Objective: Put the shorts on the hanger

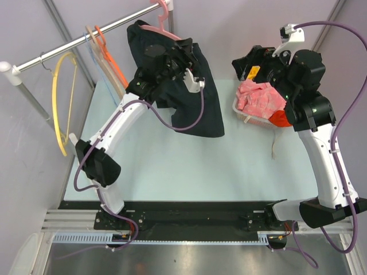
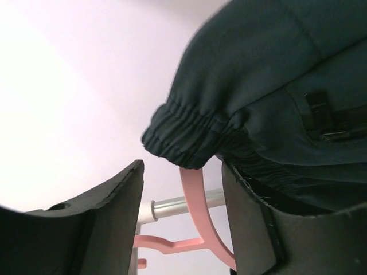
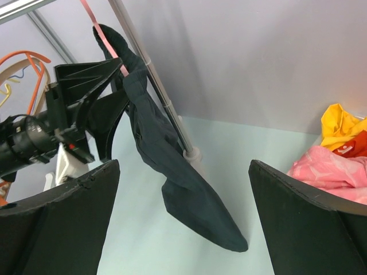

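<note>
hanger [image 1: 166,11] frame mostly hidden under shorts [image 1: 209,109]; hook top cut off by upper edge

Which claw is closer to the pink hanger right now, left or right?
Left. The left claw is up at the pink hanger, by the shorts draped on it. The right claw is well off to the side, by the clothes bin.
</note>
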Available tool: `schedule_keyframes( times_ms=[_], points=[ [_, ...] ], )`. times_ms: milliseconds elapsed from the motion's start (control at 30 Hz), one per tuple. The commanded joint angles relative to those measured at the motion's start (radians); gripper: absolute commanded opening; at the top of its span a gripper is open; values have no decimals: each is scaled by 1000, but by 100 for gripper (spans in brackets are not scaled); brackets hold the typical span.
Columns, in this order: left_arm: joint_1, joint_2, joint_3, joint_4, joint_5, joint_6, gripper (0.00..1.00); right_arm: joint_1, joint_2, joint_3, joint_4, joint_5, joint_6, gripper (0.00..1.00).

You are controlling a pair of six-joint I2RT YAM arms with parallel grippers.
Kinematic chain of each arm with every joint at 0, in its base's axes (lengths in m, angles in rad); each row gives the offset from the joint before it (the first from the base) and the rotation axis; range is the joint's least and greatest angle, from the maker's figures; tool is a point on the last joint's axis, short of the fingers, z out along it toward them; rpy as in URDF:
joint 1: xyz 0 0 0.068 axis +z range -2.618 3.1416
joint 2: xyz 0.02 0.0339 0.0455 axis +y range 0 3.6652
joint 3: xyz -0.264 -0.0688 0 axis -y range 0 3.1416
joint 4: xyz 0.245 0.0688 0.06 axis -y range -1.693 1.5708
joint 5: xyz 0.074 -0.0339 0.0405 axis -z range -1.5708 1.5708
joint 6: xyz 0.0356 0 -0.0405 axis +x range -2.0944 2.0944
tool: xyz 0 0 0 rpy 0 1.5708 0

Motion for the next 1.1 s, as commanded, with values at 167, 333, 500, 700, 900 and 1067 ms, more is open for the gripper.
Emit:
schedule_keyframes(
  times_ms=[167,333,500,700,900,1067],
  points=[
    [-43,-224,-197,9,7,100,66,-4,-27,-9,36,-33,17,100],
    [-61,-313,-304,38,-42,109,69,-4,-37,-20,31,-37,0,100],
    [-158,-466,-404,-11,-140,20,87,-4,-91,-89,30,-22,-66,100],
    [-386,-537,-346,-166,-347,-294,100,-5,-204,-251,11,-54,-146,100],
    [-650,-494,-317,-339,-674,-705,100,-10,-273,-331,-154,-75,-302,100],
    [-679,-424,-249,-730,-483,-1155,100,-35,-362,-425,-300,-178,-413,100]
  ],
)
